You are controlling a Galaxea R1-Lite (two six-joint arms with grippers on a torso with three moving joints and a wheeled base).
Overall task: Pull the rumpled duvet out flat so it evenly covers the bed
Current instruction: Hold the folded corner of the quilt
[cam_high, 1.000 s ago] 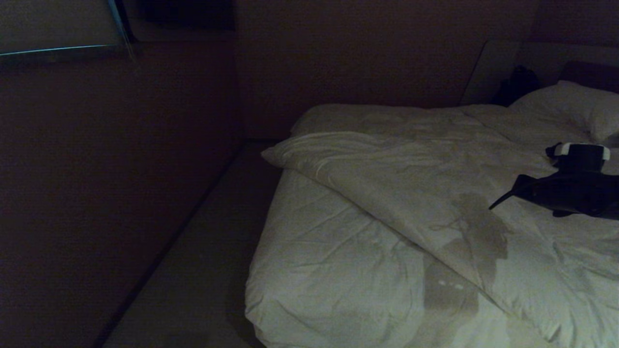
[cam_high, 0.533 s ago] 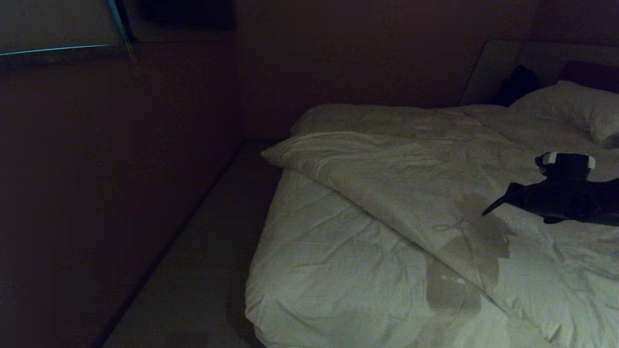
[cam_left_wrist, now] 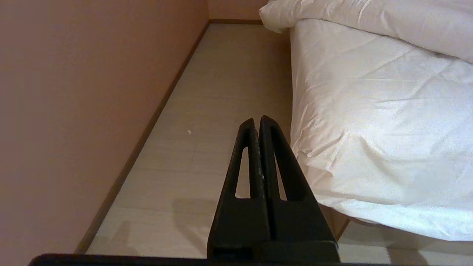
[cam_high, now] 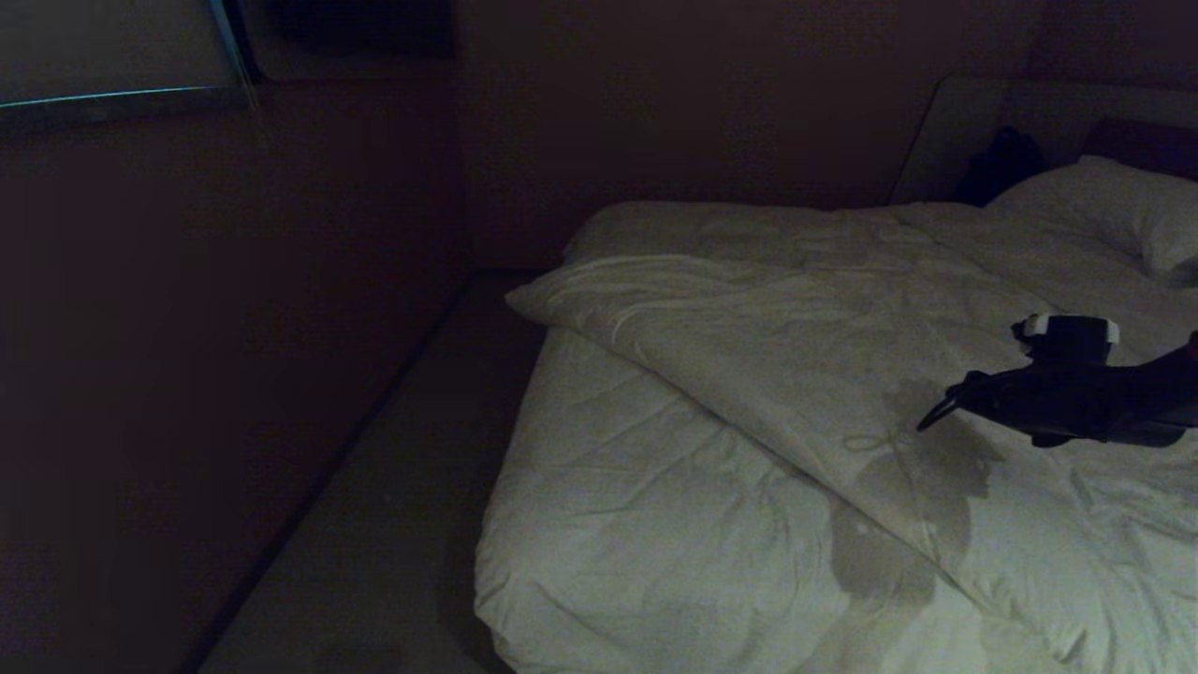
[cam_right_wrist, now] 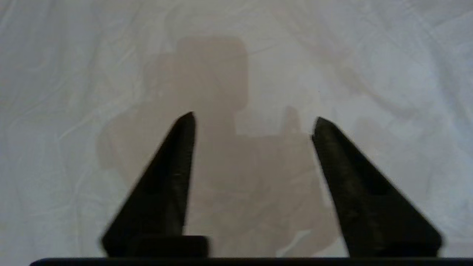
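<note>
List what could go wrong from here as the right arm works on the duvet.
1. The right pincer hangs open over a flat stretch of duvet, not the folded-back edge; closing here may catch little cloth or slip off.
2. A one-sided pull could skew the duvet, since the left pincer is shut beside the bed.

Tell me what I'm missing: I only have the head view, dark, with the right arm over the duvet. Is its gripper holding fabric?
Observer: No. In the right wrist view the right gripper is open, fingers spread above the duvet, nothing between them.
Operator: Where is the left arm? I can't see it.
Observer: The left gripper is shut and empty, pointing along the floor beside the bed.
Operator: Does the duvet reach that side?
Observer: Not near the foot corner; there the sheet lies bare, the duvet's folded edge crossing farther up.
</note>
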